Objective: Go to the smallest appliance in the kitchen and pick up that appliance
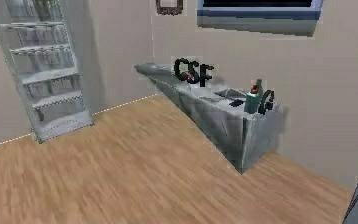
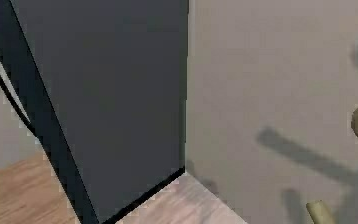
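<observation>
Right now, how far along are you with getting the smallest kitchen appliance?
Done: a grey counter is in sight ahead, with dark shapes and a teal bottle on it. In hand: the approach, since bare wood floor lies between me and it. Left: tell which item is the smallest appliance, too small to make out from here, drive up, and pick it up.

White shelf unit (image 1: 49, 70) in the room corner, grey counter (image 1: 222, 125) along the far wall, teal bottle (image 1: 252, 100) at its near end, framed picture (image 1: 169, 6) above, wooden floor (image 1: 117, 170), tall dark slab (image 2: 107, 90) against beige wall (image 2: 277, 100).
</observation>
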